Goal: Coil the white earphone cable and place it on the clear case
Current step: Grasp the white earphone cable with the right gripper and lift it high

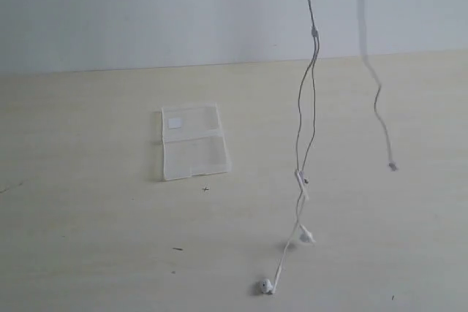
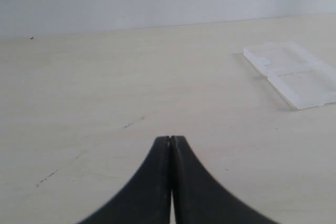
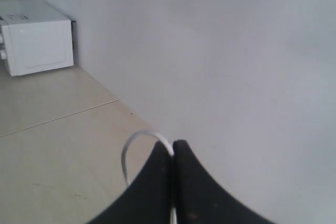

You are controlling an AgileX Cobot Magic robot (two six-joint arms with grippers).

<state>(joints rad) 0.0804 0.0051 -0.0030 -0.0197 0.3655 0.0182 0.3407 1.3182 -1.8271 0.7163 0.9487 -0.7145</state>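
The white earphone cable [image 1: 300, 107] hangs straight down from above the exterior view's top edge. Its two earbuds [image 1: 306, 236] reach the table, the lower one near the front edge. A second, greyer strand [image 1: 379, 107] hangs to the right and ends in a small tip [image 1: 393, 166]. The clear case [image 1: 191, 142] lies open and flat on the table, left of the cable, with its white label on the far half. Neither gripper shows in the exterior view. My right gripper [image 3: 173, 144] is shut on the cable [image 3: 137, 139], which loops out beside the tips. My left gripper [image 2: 170, 139] is shut and empty, low over the table, with the case [image 2: 294, 72] well off to one side.
The pale wooden table [image 1: 88, 217] runs back to a plain grey wall [image 1: 146, 5]. A white box-shaped appliance [image 3: 37, 43] stands against the wall in the right wrist view. A few small dark specks mark the tabletop.
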